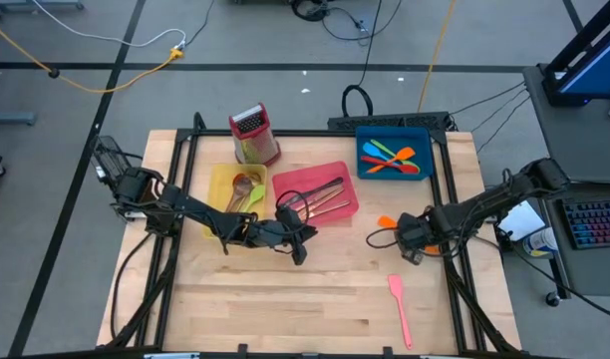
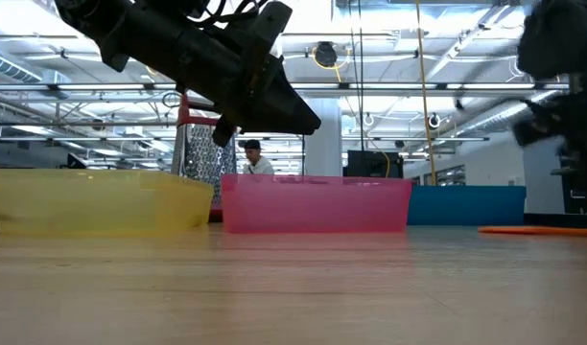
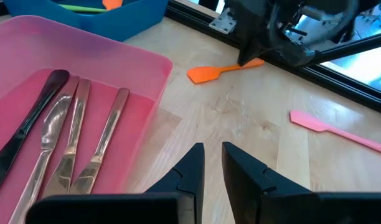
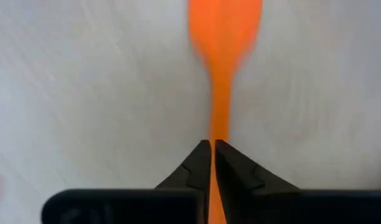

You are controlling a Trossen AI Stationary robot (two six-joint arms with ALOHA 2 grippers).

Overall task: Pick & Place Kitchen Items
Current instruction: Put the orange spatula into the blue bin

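Right gripper (image 4: 212,144) just above orange spatula (image 4: 223,37) handle; grip it, lift straight, carry level to blue tray (image 1: 370,135).

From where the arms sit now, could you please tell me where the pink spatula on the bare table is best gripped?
Grip the pink spatula mid-handle, coming straight down from above. It lies flat on the table with its slim handle running toward the near edge, clear of everything else, so the fingers should close across the handle's narrow width.
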